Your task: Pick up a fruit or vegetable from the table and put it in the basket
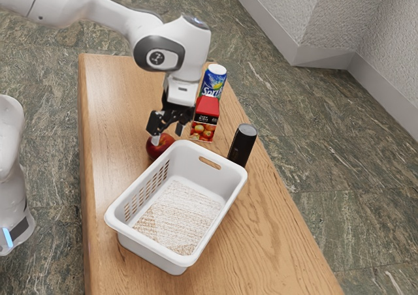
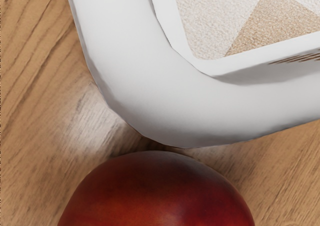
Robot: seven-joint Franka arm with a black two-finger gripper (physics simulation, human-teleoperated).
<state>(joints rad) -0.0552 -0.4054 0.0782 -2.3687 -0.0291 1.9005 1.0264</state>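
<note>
Aligning for grasp, likely step: gripper (image 1: pixel 167 136) above red apple (image 1: pixel 157 150), fingers apart. Apple on table (image 1: pixel 277 243), just beside corner of white basket (image 1: pixel 149 254). Best practice: centre fingers over fruit, descend straight, avoid rim, then close evenly.

This is an indoor room, but whether it belongs to a home, an office or a lab is unclear. Rough, pale walls (image 1: pixel 366 17) meet at a corner, with a plain light skirting (image 1: pixel 268 24) along their foot. The floor (image 1: pixel 46 79) is dark grey-green with pale streaks, like veined stone. A long wooden table (image 1: pixel 117 112) holds homely goods: a drink can (image 1: pixel 213 81), a red carton (image 1: pixel 204 120) and a white plastic basket (image 1: pixel 150 252). The white robot arm (image 1: pixel 179 44) suggests a lab; the groceries suggest a home.
</note>
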